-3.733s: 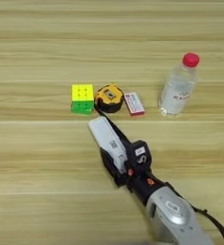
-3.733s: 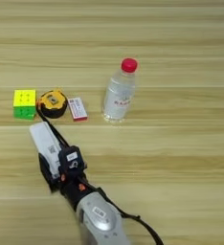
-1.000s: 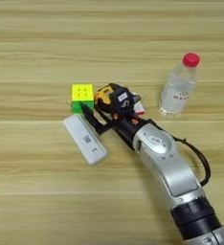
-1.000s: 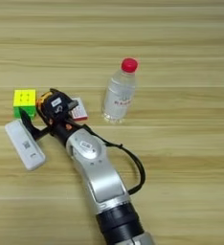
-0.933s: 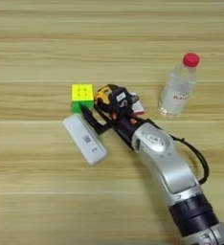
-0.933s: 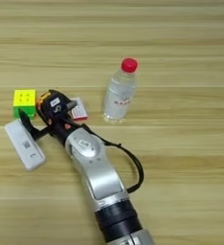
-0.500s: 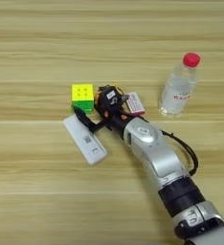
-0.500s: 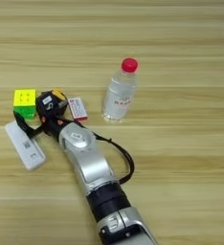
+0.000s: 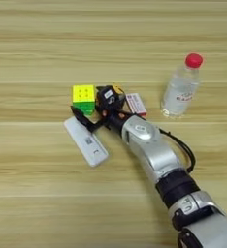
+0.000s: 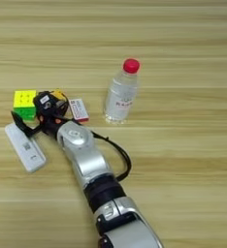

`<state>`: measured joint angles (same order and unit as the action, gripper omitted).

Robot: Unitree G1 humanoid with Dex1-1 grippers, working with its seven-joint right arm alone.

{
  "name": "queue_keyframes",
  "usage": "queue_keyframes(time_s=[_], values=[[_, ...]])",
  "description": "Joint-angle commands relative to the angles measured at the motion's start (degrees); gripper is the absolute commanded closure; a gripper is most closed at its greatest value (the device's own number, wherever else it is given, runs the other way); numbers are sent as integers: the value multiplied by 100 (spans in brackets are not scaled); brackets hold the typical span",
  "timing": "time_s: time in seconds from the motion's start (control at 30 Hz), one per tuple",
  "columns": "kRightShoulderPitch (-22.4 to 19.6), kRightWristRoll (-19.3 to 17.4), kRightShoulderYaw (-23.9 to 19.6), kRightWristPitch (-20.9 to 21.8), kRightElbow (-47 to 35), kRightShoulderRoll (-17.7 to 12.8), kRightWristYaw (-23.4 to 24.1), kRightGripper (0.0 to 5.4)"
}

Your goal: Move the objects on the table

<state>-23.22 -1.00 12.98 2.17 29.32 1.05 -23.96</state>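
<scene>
The table [image 9: 33, 203] carries a row of small objects. A multicolour puzzle cube [image 9: 84, 96] stands at the left. Beside it only the yellow edge of the tape measure [image 9: 118, 88] shows behind my right gripper's black head. Further right come a small red-white box [image 9: 136, 104] and an upright clear bottle with a red cap [image 9: 180, 89]. A white flat device [image 9: 86, 142] lies at a slant below the cube. My right gripper [image 9: 92, 110] is open; one thin black finger [image 9: 82, 119] reaches between cube and device, apart from the other. Nothing shows held.
The silver forearm [image 9: 149, 150] runs from the bottom right up to the row, with a black cable [image 9: 183, 150] looping beside it. In the right eye view the bottle [image 10: 120, 94] stands right of the arm's gripper.
3.7 s ago the gripper held the white device near the table's middle. Now the device lies let go below the cube, and the gripper has moved up over the tape measure.
</scene>
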Motion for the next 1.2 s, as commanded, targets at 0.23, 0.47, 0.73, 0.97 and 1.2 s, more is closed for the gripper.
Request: queue_keyframes(time_s=[0.23,0.47,0.73,0.97,1.2], values=[[-690,2,-104,445,325,161,-16,4],[-834,-7,-155,558,603,189,-9,4],[-867,16,-204,639,714,220,3,98],[-856,40,-222,667,714,233,24,177],[-750,50,-265,628,299,193,78,207]])
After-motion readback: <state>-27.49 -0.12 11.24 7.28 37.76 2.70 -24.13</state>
